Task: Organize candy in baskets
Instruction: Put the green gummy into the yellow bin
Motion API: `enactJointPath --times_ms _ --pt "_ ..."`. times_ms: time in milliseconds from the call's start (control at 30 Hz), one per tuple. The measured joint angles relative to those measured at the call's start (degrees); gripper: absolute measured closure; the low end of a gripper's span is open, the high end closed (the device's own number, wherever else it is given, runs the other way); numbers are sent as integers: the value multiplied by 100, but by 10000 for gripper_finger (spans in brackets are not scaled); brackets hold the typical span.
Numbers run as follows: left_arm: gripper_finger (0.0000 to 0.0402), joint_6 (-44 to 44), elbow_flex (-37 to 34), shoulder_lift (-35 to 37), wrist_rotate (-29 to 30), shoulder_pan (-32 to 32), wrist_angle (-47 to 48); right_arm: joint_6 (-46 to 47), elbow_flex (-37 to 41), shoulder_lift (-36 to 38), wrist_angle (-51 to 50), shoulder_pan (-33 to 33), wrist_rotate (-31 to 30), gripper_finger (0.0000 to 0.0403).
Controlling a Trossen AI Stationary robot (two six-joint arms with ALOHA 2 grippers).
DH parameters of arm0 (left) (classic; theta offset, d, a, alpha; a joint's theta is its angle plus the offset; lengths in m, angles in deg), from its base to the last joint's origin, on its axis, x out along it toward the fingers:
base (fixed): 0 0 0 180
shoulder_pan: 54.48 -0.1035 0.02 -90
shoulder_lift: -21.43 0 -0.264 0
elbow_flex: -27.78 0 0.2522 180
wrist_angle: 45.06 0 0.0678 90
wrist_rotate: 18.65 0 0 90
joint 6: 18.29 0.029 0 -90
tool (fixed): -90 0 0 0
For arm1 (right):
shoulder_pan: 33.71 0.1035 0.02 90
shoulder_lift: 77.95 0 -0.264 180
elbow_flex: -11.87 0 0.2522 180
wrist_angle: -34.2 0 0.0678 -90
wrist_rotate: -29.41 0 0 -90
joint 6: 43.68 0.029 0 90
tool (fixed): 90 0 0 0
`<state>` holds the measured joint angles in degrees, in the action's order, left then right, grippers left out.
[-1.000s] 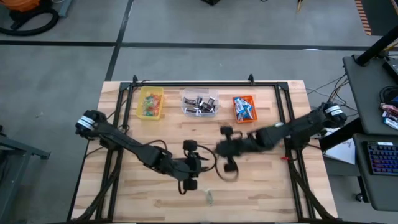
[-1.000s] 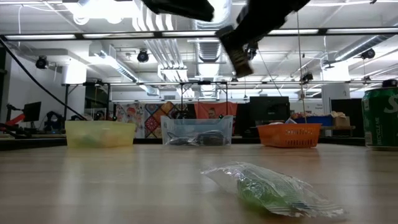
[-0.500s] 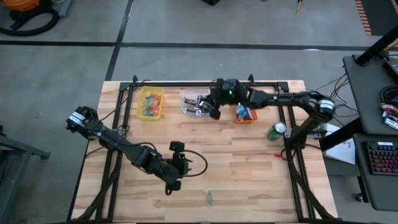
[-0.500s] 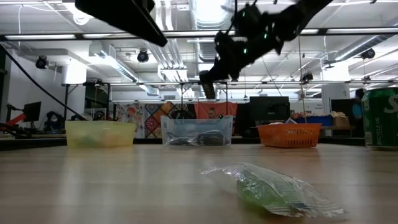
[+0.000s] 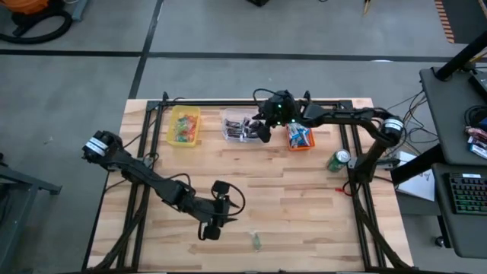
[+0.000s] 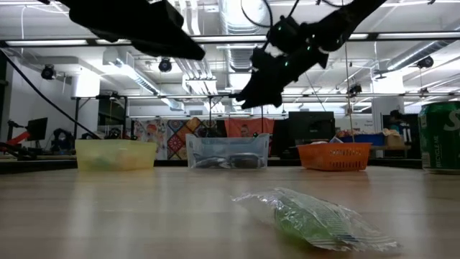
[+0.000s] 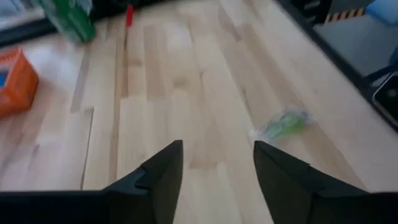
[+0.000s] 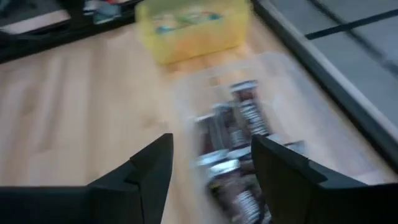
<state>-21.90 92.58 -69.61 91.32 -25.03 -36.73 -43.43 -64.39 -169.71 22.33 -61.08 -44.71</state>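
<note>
From above, the three baskets sit in a row along the far edge of the counter (image 5: 304, 190), presumably so each sort of candy gets its own bin: the yellow basket (image 5: 184, 125) at about eleven o'clock from the counter's middle holds small coloured pieces, the clear basket (image 5: 242, 126) at twelve holds dark wrapped pieces, and the orange basket (image 5: 299, 133) at one holds blue-and-white bars. The right gripper (image 5: 263, 131) hangs over the clear basket's right end, a sensible spot for dropping a dark piece in with its like. The left gripper (image 5: 212, 227) is low near the front edge, and a lone green candy (image 5: 256, 241) lies near it at about four o'clock, apart from it. A green can (image 5: 338, 160) stands at the right side (not part of the sorting).

At counter height, the green candy (image 6: 313, 219) in its clear wrapper lies closest to the camera, with the three bins lined up far behind and the right gripper (image 6: 253, 92) above the clear basket (image 6: 228, 151).

The left wrist view shows the left gripper (image 7: 217, 163) with its fingers spread and nothing between them; the green candy (image 7: 281, 125) lies on the boards ahead, untouched.

The right wrist view shows the right gripper (image 8: 210, 163) likewise spread wide and empty, looking down on the dark candy (image 8: 239, 134) in the clear basket, with the yellow basket (image 8: 193, 25) beyond.
</note>
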Motion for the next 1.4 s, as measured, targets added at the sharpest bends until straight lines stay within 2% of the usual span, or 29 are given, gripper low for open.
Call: enactJointPath --times_ms 133,267,433,600,733,1033,1233,1400 --pt "193 385 -204 -122 -29 42 -804 109 0 478 -607 330 129 197" --pt "176 519 -233 -464 -481 44 -1292 178 0 895 -1220 871 118 200" --pt "178 646 -190 -1139 -704 46 -2251 430 0 1312 -1761 1684 98 200" --pt "185 707 3 -1778 -806 24 -2590 838 29 1558 -1907 2483 62 200" --pt "190 714 232 -2237 -1307 -37 -2710 1322 68 1611 -1958 3076 14 200" --pt "200 504 294 -2845 -2400 -382 -3593 2148 83 1461 -2028 4445 -1038 200" --pt "208 452 283 -3219 -2708 -576 -4194 2556 101 1470 -2137 5112 -1720 200" --pt "210 408 281 -3312 -2813 -665 -4214 2741 101 1472 -2134 5403 -1968 200"
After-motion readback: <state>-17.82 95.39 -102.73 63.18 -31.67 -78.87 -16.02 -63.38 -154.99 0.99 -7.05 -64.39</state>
